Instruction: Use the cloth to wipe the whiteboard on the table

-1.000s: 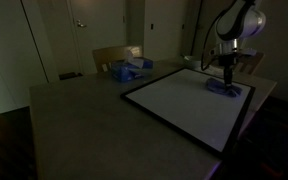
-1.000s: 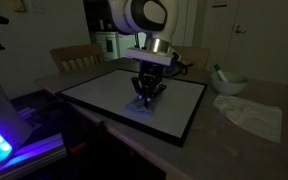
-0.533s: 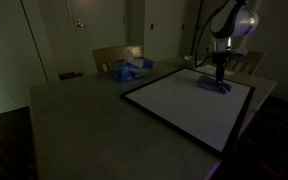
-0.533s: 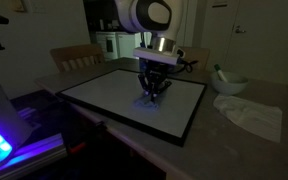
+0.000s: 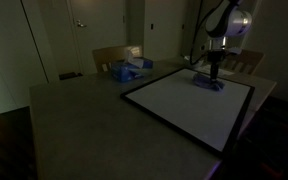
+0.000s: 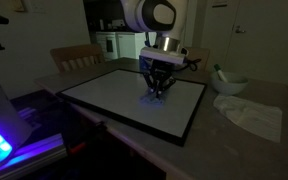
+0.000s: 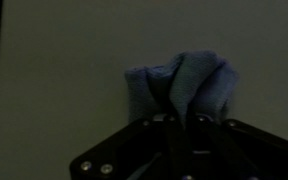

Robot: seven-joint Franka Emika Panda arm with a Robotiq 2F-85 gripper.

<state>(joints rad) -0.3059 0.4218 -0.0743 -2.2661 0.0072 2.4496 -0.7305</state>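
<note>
Cloth pinched and pressed onto the whiteboard

In an exterior view the fingers pinch the blue cloth against the whiteboard, which lies on the table. In an exterior view the cloth sits near the board's far edge. In the wrist view it's bunched up between the fingers.

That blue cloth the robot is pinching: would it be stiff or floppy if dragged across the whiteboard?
Probably floppy: the cloth bunches in soft folds around the shut gripper. It is likely light, and it should slide easily on the smooth whiteboard.
</note>
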